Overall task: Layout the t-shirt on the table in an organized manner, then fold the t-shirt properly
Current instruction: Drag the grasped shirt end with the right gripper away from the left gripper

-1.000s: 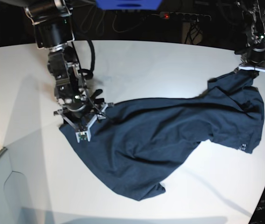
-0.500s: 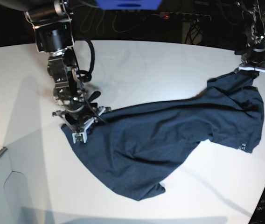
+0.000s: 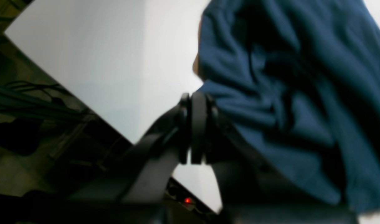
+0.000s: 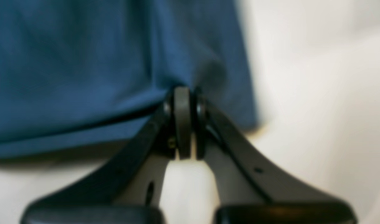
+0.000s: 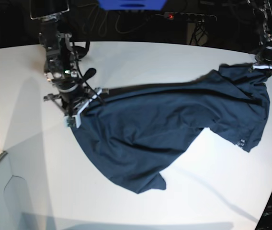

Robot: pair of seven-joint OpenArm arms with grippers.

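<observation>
The dark navy t-shirt lies stretched across the white table, rumpled, with a small white label mark near its right edge. My right gripper, on the left in the base view, is shut on the shirt's left edge; the right wrist view shows its jaws closed on blue fabric. My left gripper, at the far right, is shut on the shirt's upper right corner; the left wrist view shows its closed jaws against the bunched fabric.
The table's curved edge runs close by the shirt at the right. A power strip with a red light and cables lie behind the table. A grey panel stands at the lower left.
The right gripper, open before, has closed on the shirt; the left gripper has stayed shut on it. The fabric has shifted back a little on the table.
</observation>
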